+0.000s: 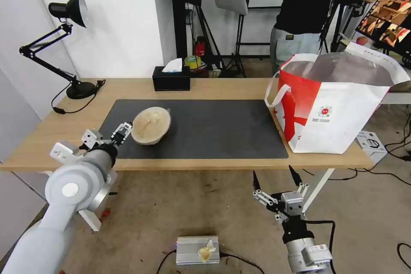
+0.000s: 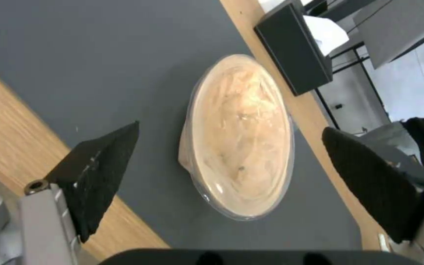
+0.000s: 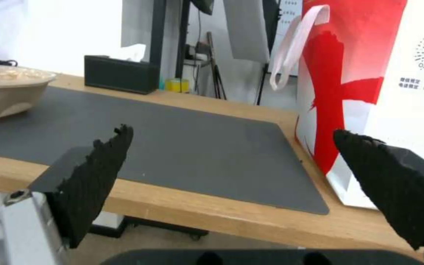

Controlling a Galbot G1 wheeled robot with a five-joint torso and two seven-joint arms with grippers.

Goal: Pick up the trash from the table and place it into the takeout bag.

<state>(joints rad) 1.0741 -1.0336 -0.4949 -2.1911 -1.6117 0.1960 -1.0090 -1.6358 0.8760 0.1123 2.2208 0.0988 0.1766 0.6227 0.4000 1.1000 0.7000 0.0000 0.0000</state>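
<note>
One piece of trash, a beige paper bowl (image 1: 150, 125) under a clear lid, sits on the left part of the dark grey mat (image 1: 205, 132) on the table (image 1: 239, 87). My left gripper (image 1: 123, 132) hovers just left of the bowl, open. In the left wrist view the bowl (image 2: 241, 140) lies ahead between the spread fingers (image 2: 99, 173), untouched. The white-and-red takeout bag (image 1: 338, 107) stands open at the table's right end. My right gripper (image 1: 276, 178) is held open in front of the table's front edge, left of the bag (image 3: 369, 92), holding nothing.
A black tissue box (image 1: 171, 79) stands at the back edge of the table, and a black desk lamp (image 1: 68, 51) at the far left corner. A silver box (image 1: 198, 249) lies on the floor. A person stands behind the bag.
</note>
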